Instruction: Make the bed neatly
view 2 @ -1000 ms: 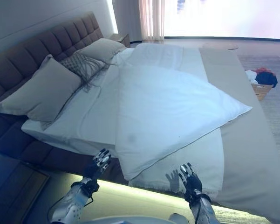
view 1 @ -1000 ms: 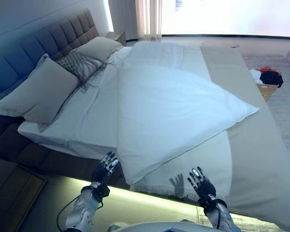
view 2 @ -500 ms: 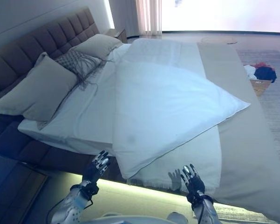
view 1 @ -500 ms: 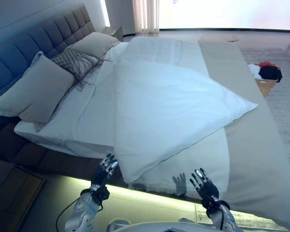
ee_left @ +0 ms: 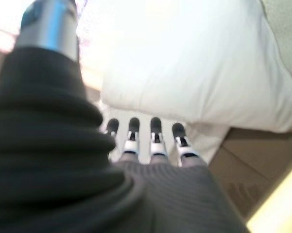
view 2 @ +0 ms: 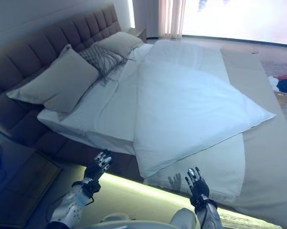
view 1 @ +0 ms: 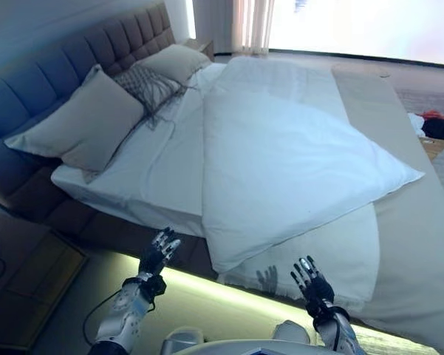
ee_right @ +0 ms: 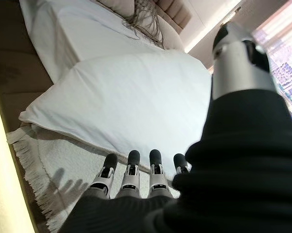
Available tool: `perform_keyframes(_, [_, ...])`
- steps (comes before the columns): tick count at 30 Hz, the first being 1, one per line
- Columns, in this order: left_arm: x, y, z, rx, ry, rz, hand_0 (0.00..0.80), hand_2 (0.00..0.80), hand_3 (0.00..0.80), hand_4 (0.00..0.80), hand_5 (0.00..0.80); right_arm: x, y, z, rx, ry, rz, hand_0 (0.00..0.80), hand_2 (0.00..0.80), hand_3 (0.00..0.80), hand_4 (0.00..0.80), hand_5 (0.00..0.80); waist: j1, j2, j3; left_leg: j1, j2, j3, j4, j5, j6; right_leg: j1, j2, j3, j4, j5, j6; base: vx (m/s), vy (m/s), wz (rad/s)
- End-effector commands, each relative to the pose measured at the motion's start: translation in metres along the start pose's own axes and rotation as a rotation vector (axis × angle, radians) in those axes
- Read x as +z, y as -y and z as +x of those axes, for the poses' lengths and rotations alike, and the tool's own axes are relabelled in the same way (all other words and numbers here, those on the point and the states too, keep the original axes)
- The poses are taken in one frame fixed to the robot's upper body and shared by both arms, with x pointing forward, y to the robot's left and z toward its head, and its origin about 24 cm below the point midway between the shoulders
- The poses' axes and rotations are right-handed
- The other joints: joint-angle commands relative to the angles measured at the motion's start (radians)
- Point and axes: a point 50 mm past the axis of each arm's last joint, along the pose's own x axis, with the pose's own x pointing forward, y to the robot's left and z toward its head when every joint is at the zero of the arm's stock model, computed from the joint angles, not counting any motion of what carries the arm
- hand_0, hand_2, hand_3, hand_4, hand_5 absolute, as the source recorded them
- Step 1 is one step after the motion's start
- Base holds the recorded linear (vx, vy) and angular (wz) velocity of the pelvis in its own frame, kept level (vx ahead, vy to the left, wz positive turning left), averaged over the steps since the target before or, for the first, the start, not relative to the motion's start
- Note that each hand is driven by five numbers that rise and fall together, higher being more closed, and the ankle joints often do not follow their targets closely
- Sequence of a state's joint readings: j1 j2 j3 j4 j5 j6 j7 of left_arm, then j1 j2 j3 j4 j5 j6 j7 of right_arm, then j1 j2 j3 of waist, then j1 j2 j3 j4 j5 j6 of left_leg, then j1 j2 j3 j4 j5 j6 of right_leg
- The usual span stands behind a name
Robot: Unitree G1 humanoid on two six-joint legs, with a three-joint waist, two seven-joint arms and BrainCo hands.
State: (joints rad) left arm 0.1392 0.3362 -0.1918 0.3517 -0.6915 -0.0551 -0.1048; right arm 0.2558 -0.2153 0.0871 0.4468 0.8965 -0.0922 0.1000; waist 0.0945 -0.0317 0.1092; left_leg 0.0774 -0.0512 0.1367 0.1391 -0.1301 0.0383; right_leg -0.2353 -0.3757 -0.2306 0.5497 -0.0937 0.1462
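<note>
Duvet (view 1: 295,163) is folded askew across the bed (view 1: 414,244). Left hand (view 1: 156,254) and right hand (view 1: 310,279) are held open, empty. If one corner is pulled alone, skew may be worsened.

The bed (view 1: 96,233) fills most of the frame, its tufted headboard (view 1: 66,63) at upper left. A white duvet (view 1: 295,163) lies folded askew across the middle, one corner pointing right, another hanging over the near edge. Pillows (view 1: 85,126) sit at upper left.
</note>
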Motion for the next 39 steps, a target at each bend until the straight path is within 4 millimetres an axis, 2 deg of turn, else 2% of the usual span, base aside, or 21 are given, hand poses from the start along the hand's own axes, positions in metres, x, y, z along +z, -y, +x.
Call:
perform_keyframes(1, [0.041,0.013,0.008,-0.068,0.154,0.015,0.000,0.000,0.000,0.000,0.000,0.019,-0.012,0.016,0.056,0.082,0.039,0.000,0.000,0.000,0.000,0.000,-0.024,-0.077,0.016,0.057,-0.077,-0.032,0.010,-0.081,0.064,0.027,0.026,-0.044,-0.478,0.425,0.077,0.298,-0.227,-0.56])
perform_keyframes(3, [0.039,0.012,0.009,-0.068,0.149,0.021,0.000,0.000,0.000,0.000,0.000,0.020,-0.015,0.021,0.062,0.076,0.044,0.000,0.000,0.000,0.000,0.000,-0.017,-0.082,0.021,0.072,-0.066,-0.029,0.007,-0.093,0.057,0.031,0.041,-0.087,-0.549,0.436,0.082,0.264,-0.181,-0.39])
perform_keyframes(5, [0.037,0.009,0.008,-0.064,0.147,0.019,0.000,0.000,0.000,0.000,0.000,0.017,-0.017,0.022,0.072,0.061,0.037,0.000,0.000,0.000,0.000,0.000,-0.006,-0.086,0.022,0.078,-0.056,-0.016,0.017,-0.110,0.062,0.041,0.038,-0.110,-0.532,0.437,0.081,0.242,-0.147,0.12])
perform_keyframes(7, [0.034,0.006,0.006,-0.058,0.138,0.014,0.000,0.000,0.000,0.000,0.000,0.011,-0.014,0.018,0.059,0.042,0.031,0.000,0.000,0.000,0.000,0.000,-0.001,-0.085,0.016,0.072,-0.044,-0.009,0.049,-0.125,0.065,0.060,0.038,-0.093,-0.487,0.409,0.077,0.259,-0.178,0.24])
perform_keyframes(10, [0.029,0.005,0.001,-0.043,0.125,-0.005,0.000,0.000,0.000,0.000,0.000,0.007,-0.004,0.012,0.035,0.023,0.028,0.000,0.000,0.000,0.000,0.000,-0.002,-0.089,-0.001,0.077,-0.019,0.010,0.077,-0.139,0.054,0.102,0.057,-0.093,-0.471,0.370,0.072,0.252,-0.218,0.41])
perform_keyframes(13, [0.023,0.000,-0.005,-0.039,0.114,-0.018,0.000,0.000,0.000,0.000,0.000,0.009,-0.004,0.011,0.044,0.027,0.031,0.000,0.000,0.000,0.000,0.000,-0.010,-0.097,-0.010,0.083,0.002,0.024,0.099,-0.140,0.039,0.112,0.066,-0.084,-0.447,0.351,0.061,0.215,-0.245,0.27])
perform_keyframes(17, [0.020,0.003,-0.008,-0.073,0.113,-0.004,0.000,0.000,0.000,0.000,0.000,0.011,0.002,0.009,0.029,0.032,0.027,0.000,0.000,0.000,0.000,0.000,-0.009,-0.088,-0.015,0.074,0.030,0.020,0.123,-0.132,0.018,0.143,0.116,-0.076,-0.448,0.270,0.038,0.167,-0.235,0.00])
perform_keyframes(21, [0.017,0.009,-0.009,-0.089,0.109,-0.030,0.000,0.000,0.000,0.000,0.000,0.012,0.010,0.006,0.015,0.035,0.032,0.000,0.000,0.000,0.000,0.000,-0.019,-0.088,-0.023,0.047,0.052,0.015,0.171,-0.066,-0.017,0.164,0.159,-0.070,-0.459,0.215,0.003,0.114,-0.202,-0.13])
perform_keyframes(23, [0.013,0.013,-0.009,-0.102,0.104,-0.052,0.000,0.000,0.000,0.000,0.000,0.015,0.013,0.004,0.003,0.046,0.023,0.000,0.000,0.000,0.000,0.000,-0.022,-0.087,-0.018,0.012,0.062,0.018,0.255,-0.052,-0.032,0.175,0.180,-0.072,-0.453,0.184,-0.026,0.098,-0.211,-0.06])
perform_keyframes(25, [0.010,0.016,-0.009,-0.120,0.098,-0.056,0.000,0.000,0.000,0.000,0.000,0.018,0.017,0.003,-0.015,0.063,0.024,0.000,0.000,0.000,0.000,0.000,-0.023,-0.089,-0.014,-0.026,0.068,0.034,0.348,-0.030,-0.042,0.189,0.187,-0.095,-0.441,0.152,-0.054,0.090,-0.185,-0.09])
perform_keyframes(26, [0.008,0.018,-0.009,-0.131,0.094,-0.054,0.000,0.000,0.000,0.000,0.000,0.019,0.019,0.002,-0.027,0.070,0.025,0.000,0.000,0.000,0.000,0.000,-0.024,-0.085,-0.013,-0.052,0.081,0.038,0.385,0.008,-0.056,0.199,0.195,-0.104,-0.439,0.140,-0.068,0.091,-0.175,0.03])
perform_keyframes(28, [0.006,0.024,-0.010,-0.164,0.088,-0.039,0.000,0.000,0.000,0.000,0.000,0.023,0.025,-0.001,-0.040,0.084,0.033,0.000,0.000,0.000,0.000,0.000,-0.025,-0.083,-0.005,-0.107,0.135,0.061,0.400,0.087,-0.078,0.225,0.210,-0.124,-0.447,0.131,-0.083,0.076,-0.123,0.36])
perform_keyframes(30, [0.006,0.025,-0.011,-0.169,0.092,-0.031,0.000,0.000,0.000,0.000,0.000,0.024,0.024,0.000,-0.036,0.087,0.038,0.000,0.000,0.000,0.000,0.000,-0.022,-0.078,0.002,-0.117,0.169,0.066,0.346,0.127,-0.090,0.243,0.224,-0.127,-0.455,0.125,-0.085,0.087,-0.037,0.39])
perform_keyframes(31, [0.006,0.022,-0.012,-0.163,0.093,-0.029,0.000,0.000,0.000,0.000,0.000,0.024,0.023,0.001,-0.033,0.086,0.040,0.000,0.000,0.000,0.000,0.000,-0.019,-0.070,0.001,-0.111,0.190,0.058,0.267,0.163,-0.100,0.253,0.238,-0.121,-0.462,0.120,-0.083,0.093,0.009,0.16])
perform_keyframes(32, [0.006,0.021,-0.012,-0.161,0.094,-0.027,0.000,0.000,0.000,0.000,0.000,0.024,0.022,0.001,-0.032,0.084,0.042,0.000,0.000,0.000,0.000,0.000,-0.017,-0.068,0.000,-0.109,0.196,0.053,0.236,0.173,-0.102,0.256,0.241,-0.119,-0.464,0.118,-0.082,0.115,0.043,0.04])
perform_keyframes(35, [0.005,0.015,-0.014,-0.158,0.080,-0.019,0.000,0.000,0.000,0.000,0.000,0.021,0.017,0.002,-0.036,0.074,0.054,0.000,0.000,0.000,0.000,0.000,0.000,-0.041,-0.014,-0.091,0.243,0.009,0.019,0.270,-0.142,0.275,0.268,-0.108,-0.476,0.097,-0.076,0.159,0.104,0.04])
perform_keyframes(37, [0.002,0.016,-0.014,-0.164,0.064,-0.019,0.000,0.000,0.000,0.000,0.000,0.019,0.015,0.001,-0.044,0.069,0.064,0.000,0.000,0.000,0.000,0.000,0.012,-0.024,-0.023,-0.092,0.270,-0.015,-0.067,0.323,-0.169,0.288,0.272,-0.107,-0.477,0.081,-0.074,0.200,0.190,0.15])
perform_keyframes(39, [-0.001,0.018,-0.013,-0.173,0.052,-0.023,0.000,0.000,0.000,0.000,0.000,0.017,0.014,0.000,-0.054,0.068,0.067,0.000,0.000,0.000,0.000,0.000,0.019,-0.009,-0.029,-0.098,0.287,-0.025,-0.113,0.348,-0.184,0.294,0.265,-0.108,-0.471,0.069,-0.072,0.219,0.241,0.23])
